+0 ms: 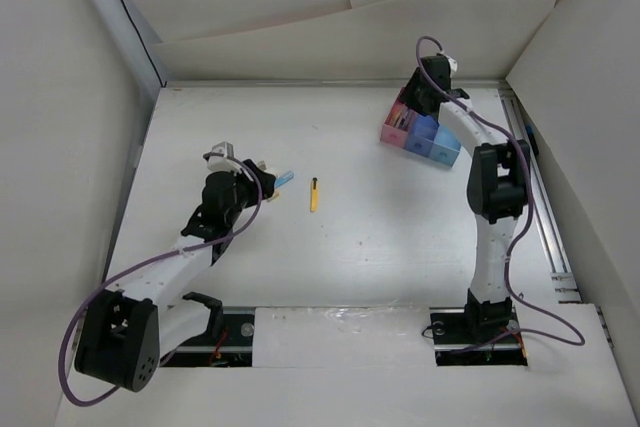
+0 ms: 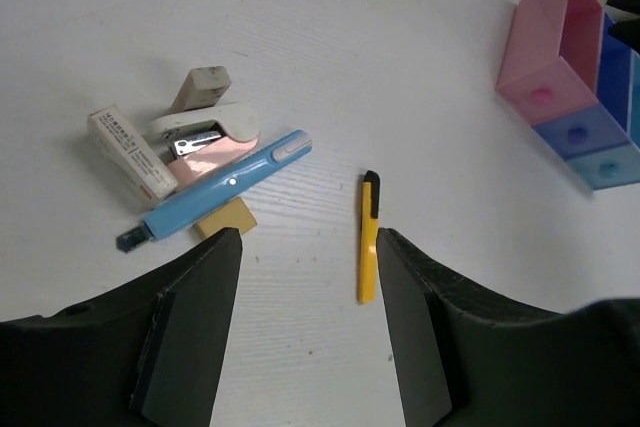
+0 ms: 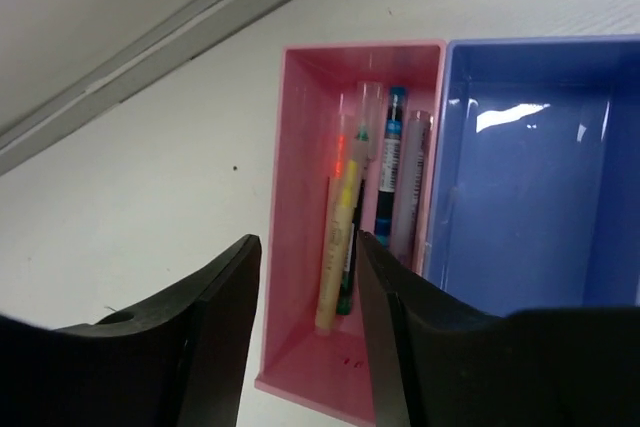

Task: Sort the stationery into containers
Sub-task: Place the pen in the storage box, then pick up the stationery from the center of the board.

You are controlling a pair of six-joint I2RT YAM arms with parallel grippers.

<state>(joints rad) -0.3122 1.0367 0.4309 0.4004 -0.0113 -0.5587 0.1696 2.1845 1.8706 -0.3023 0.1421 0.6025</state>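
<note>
Table (image 1: 380,247): white, carries everything.
Right arm (image 1: 495,187): stretched to the far right, wrist tipped down. Right gripper (image 3: 307,247) above the tray (image 1: 432,139), at its pink compartment (image 3: 300,197); jaws parted, empty.
Left arm (image 1: 190,247): elbow bent, centre-left. Left gripper (image 2: 305,337) low over the table; jaws half apart, empty.
Pens (image 3: 340,227): several inside the pink compartment.
Yellow cutter (image 2: 368,247): loose mid-table.
Light blue pen (image 2: 220,187): near it, apart.
</note>
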